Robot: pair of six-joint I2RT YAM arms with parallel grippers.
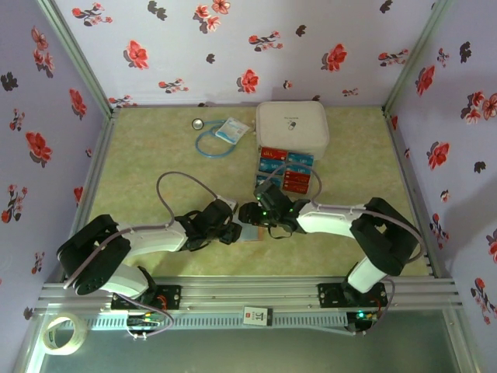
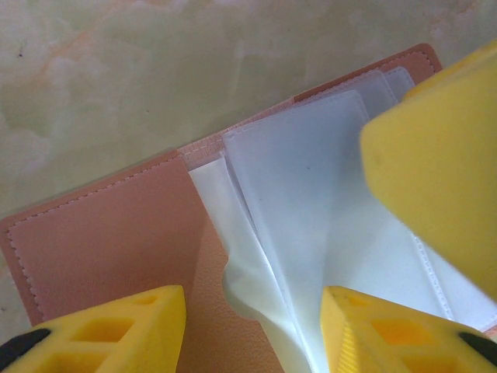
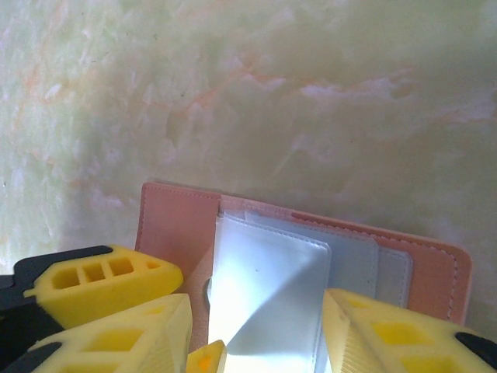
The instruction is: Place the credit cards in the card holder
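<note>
Lying open on the tabletop (image 1: 140, 171), the card holder (image 2: 116, 241) sits right beneath the left hand (image 2: 252, 318) and the right hand (image 3: 260, 334), each with fingers apart over its clear sleeves (image 2: 311, 194) (neither clamps anything). The credit cards (image 1: 285, 169) lie farther back, just beside the white case (image 1: 292, 127).

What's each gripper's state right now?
Left gripper: open, over the clear sleeves of the card holder, gripping nothing.
Right gripper: open, over the same sleeves, gripping nothing.
</note>
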